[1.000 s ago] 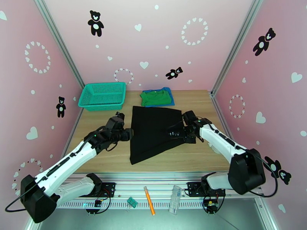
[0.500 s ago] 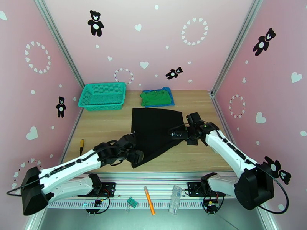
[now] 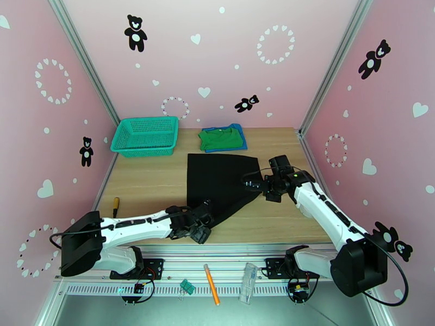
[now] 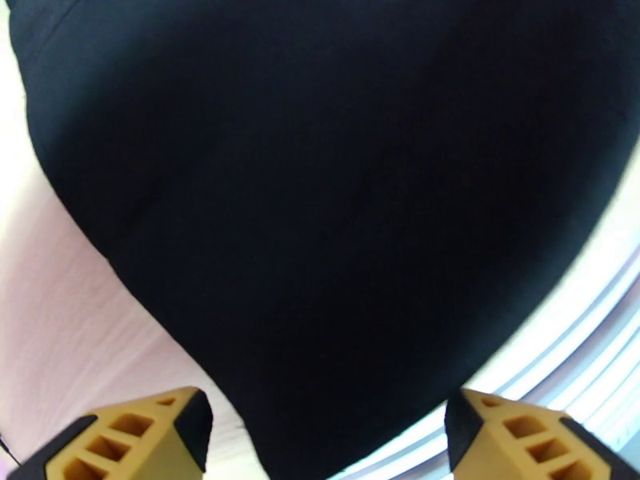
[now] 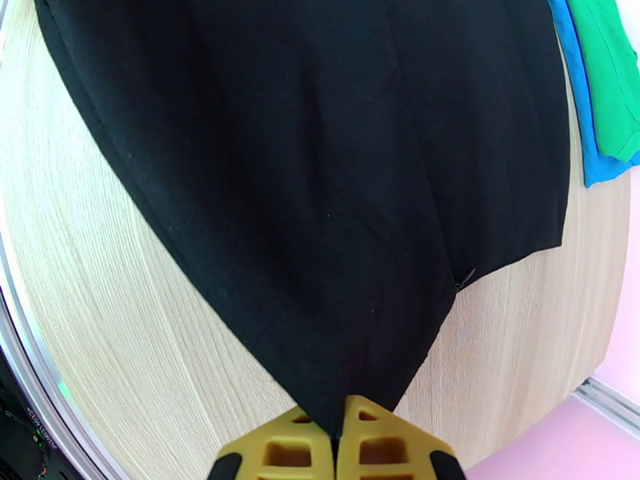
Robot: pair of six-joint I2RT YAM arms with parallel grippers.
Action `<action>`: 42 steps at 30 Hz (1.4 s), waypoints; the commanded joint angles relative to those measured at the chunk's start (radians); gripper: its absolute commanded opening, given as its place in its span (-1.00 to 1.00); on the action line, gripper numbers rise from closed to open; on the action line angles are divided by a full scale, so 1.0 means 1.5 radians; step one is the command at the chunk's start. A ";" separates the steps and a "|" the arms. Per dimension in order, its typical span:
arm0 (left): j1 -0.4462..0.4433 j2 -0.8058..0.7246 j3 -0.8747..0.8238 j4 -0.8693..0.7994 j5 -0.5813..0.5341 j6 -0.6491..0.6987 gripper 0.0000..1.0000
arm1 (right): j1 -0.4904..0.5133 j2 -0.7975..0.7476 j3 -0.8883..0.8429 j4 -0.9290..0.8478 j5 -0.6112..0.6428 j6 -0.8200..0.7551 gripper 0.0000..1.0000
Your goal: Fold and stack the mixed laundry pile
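Now your left pincer stands released, a corner of the black garment straight ahead; your right pincer clenches another corner.

The black garment lies flat; green garment folded atop blue shirt behind.

Wooden table: teal basket far left, blue shirt far centre, black garment spread mid-table.

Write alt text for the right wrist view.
A black garment lies flat on the wooden table, one corner pinched by the right gripper, its yellow jaws shut. At the top right edge, a green garment lies on a blue shirt.
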 commanded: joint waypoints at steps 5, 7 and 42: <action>-0.009 -0.010 0.003 0.015 -0.003 0.005 0.52 | -0.009 0.007 0.020 -0.009 -0.013 0.008 -1.00; -0.013 -0.006 -0.004 0.027 0.008 0.002 0.50 | -0.010 0.010 0.022 -0.010 -0.015 0.009 -1.00; 0.070 -0.085 0.632 -0.273 -0.399 0.233 -1.00 | -0.051 -0.212 0.249 -0.094 -0.045 0.146 -1.00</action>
